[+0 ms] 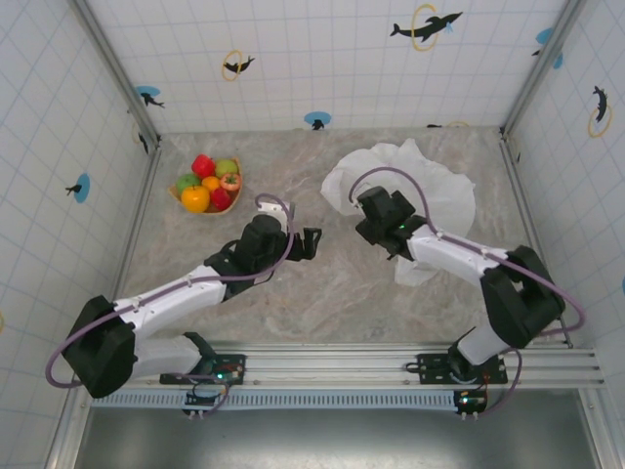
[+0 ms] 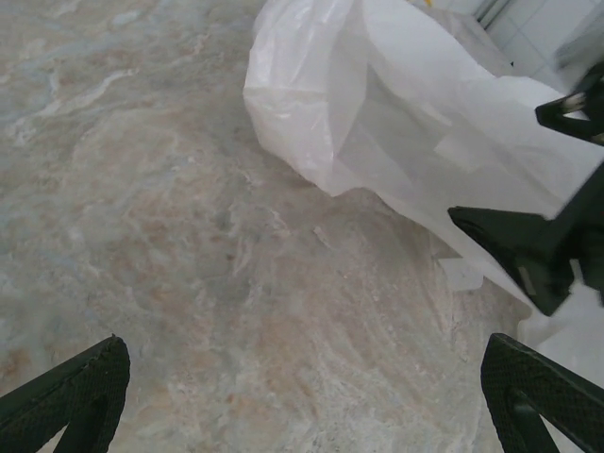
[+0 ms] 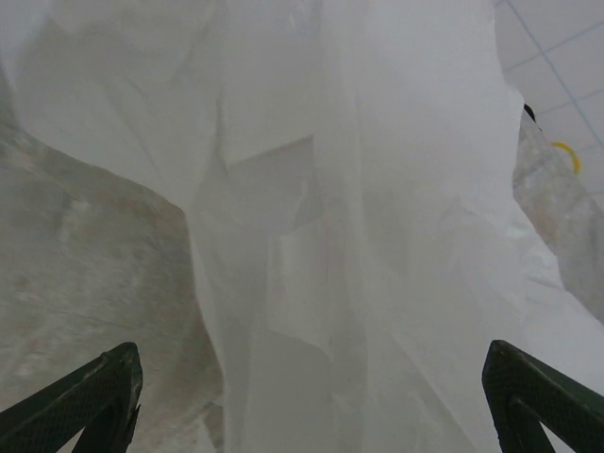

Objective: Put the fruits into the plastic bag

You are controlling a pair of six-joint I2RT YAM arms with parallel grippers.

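Your right gripper (image 3: 307, 377) stands spread wide, both fingers above the plastic bag (image 3: 359, 189), pinching nothing; the film lies in slack folds below them. Your left gripper (image 2: 304, 363) is just as wide and empty, well above the bare table (image 2: 189, 236) near the bag's edge. The fruits (image 1: 208, 184) sit heaped in the tray (image 1: 177, 191) at the far left, well apart from the bag. The bag looks collapsed, so I judge its mouth needs holding first. Close the right fingers on a single layer of the rim, not a bunched fold, and lift gently so it gapes toward the left arm. Then fetch one fruit at a time; thin film slips and tears easily.
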